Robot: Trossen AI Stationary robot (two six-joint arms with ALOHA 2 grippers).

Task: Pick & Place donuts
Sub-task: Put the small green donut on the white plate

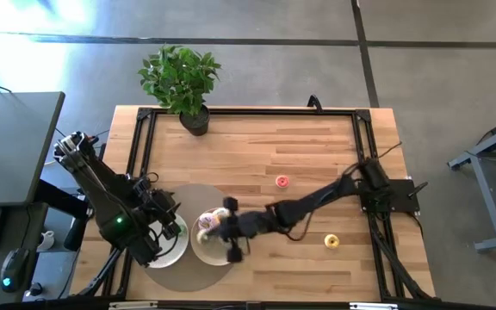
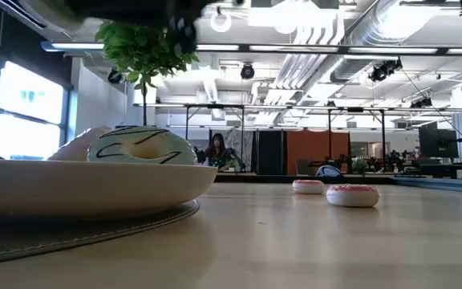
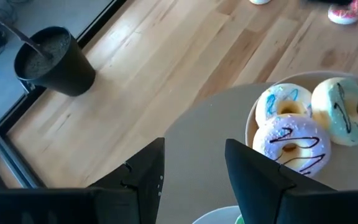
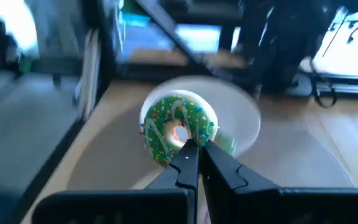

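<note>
From above, daylight washes out the upper left of my overhead frame, glaring off the concrete floor, while the worktop is evenly lit with soft shadows under my arms. At table height, the near plate at the left looms large and slightly soft; windows at the left edge blow out white, and ceiling lamps flare (small bright discs). My right wrist picture is smeared by motion, background streaked, only the green donut fairly readable. My left wrist picture is crisp and bright.
</note>
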